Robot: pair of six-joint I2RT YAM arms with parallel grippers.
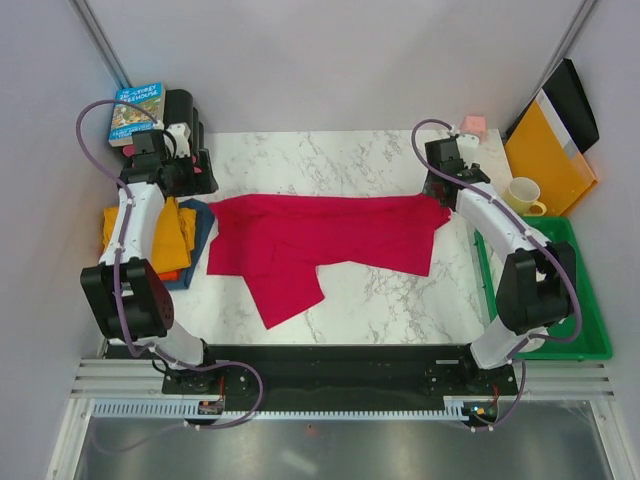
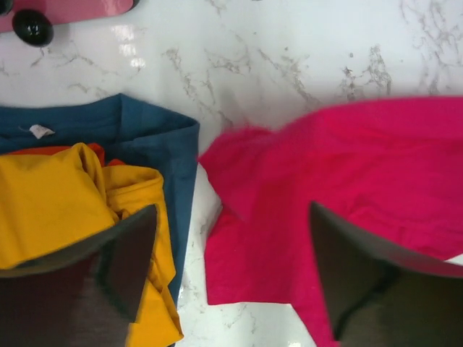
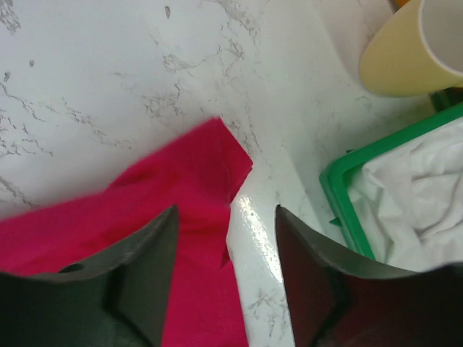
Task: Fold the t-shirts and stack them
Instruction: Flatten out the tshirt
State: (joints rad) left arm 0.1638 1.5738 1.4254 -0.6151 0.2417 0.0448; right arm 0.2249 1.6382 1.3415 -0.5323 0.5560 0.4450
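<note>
done so far: yellow and orange t-shirts sit on the dark blue t-shirt in a pile at the left edge of the worktop. The yellow one's a bit rumpled tbh
red t-shirt: mid-worktop, mostly spread out sideways, one flap trailing toward the near edge. Not a tidy fold yet
left claw: jaws wide, holding nothing, over the red shirt's left end, just beside the pile
right claw: jaws apart, empty, over the red shirt's right tip
left to do: I'd guess three are sorted. Red needs folding, then goes on the pile
</note>
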